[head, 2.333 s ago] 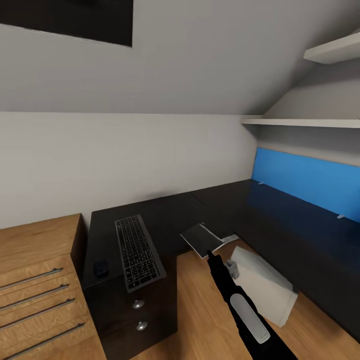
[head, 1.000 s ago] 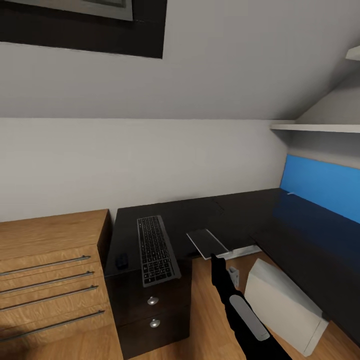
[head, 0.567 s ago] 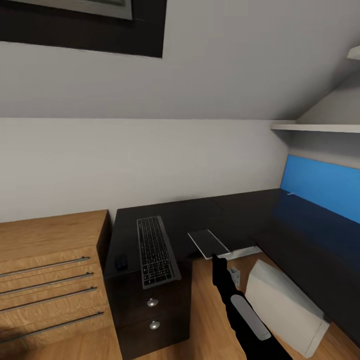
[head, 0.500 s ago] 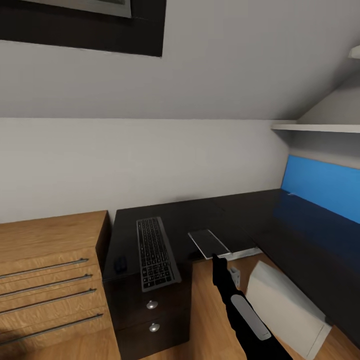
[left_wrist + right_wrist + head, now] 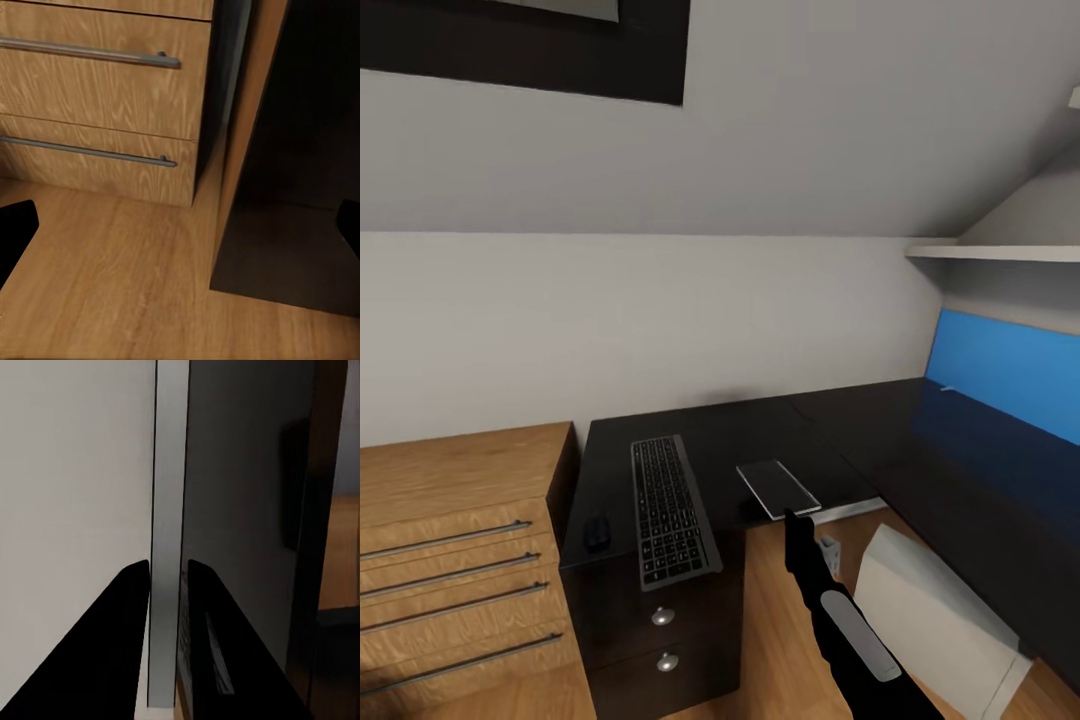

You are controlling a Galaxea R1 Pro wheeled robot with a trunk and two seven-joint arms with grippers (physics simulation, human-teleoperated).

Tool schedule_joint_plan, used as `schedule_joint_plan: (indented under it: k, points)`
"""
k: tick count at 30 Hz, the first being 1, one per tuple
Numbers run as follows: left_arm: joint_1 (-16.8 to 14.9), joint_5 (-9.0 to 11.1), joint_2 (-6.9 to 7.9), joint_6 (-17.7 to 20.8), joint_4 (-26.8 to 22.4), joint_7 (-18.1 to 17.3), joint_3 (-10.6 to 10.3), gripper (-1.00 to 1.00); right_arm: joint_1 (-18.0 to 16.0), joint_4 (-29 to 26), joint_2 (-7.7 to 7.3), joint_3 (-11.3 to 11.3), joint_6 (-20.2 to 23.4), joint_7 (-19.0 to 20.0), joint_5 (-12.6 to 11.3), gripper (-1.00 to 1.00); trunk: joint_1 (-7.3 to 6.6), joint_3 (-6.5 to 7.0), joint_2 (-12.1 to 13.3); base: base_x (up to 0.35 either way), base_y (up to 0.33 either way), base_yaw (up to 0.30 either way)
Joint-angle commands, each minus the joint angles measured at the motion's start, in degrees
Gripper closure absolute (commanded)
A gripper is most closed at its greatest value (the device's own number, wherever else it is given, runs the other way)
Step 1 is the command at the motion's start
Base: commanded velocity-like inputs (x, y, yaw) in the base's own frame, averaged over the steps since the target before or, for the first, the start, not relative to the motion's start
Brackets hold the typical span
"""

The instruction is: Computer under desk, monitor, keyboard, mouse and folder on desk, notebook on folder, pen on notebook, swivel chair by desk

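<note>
The notebook point(image 5: 778, 487) hangs flat over the desk point(image 5: 760, 440), pinched at its near edge by the right gripper point(image 5: 790, 517). In the right wrist view the two dark fingers point(image 5: 124, 607) clamp the thin pale edge of the notebook point(image 5: 166, 510) between them. It sits just beside the keyboard point(image 5: 668, 508), with the mouse point(image 5: 596, 530) at the keyboard's other side, near the wooden drawer chest point(image 5: 455, 540).

The step in hand looks like carrying the notebook to the desk. The folder it should be stacked on is nowhere on the desktop here (so a temporary put-down seems likely). Next the arm should lower the book level until it rests on the black top, then let go.

The computer point(image 5: 935, 610) stands on the floor beside the right arm. The left gripper point(image 5: 180, 247) points at the floor by the chest, its tips spread wide and empty.
</note>
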Motion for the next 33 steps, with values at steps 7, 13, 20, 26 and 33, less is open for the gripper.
schedule_joint_plan:
  k: [7,13,20,26,33]
  points:
    - [0.0,0.4,0.10,0.1,-0.1,2.5,-0.4,-1.00,-0.1,0.1,0.01,0.2,-0.4,0.5,-0.8,1.00,1.54,-1.31,-2.8,0.001,0.000,0.000]
    - [0.0,0.4,0.10,0.1,-0.1,2.8,-0.5,-1.00,-0.1,0.1,0.06,0.2,-0.3,0.3,-0.8,1.00,2.86,-2.39,-5.3,0.000,0.000,0.000]
    - [0.0,0.3,0.10,0.1,0.0,2.7,-0.5,-1.00,-0.1,0.2,0.02,0.2,-0.3,0.2,-0.8,1.00,4.40,-3.64,-8.1,0.000,0.000,0.000]
    - [0.0,0.3,0.10,0.1,0.0,2.7,-0.5,-1.00,-0.1,0.2,0.00,0.2,-0.3,0.2,-0.7,1.00,4.84,-4.00,-8.9,0.000,0.000,0.000]
    - [0.0,0.0,0.03,0.0,0.0,2.7,-0.7,-1.00,-0.1,0.2,0.06,0.3,-0.4,0.2,-0.7,1.00,4.84,-4.00,-8.9,0.000,0.000,0.000]
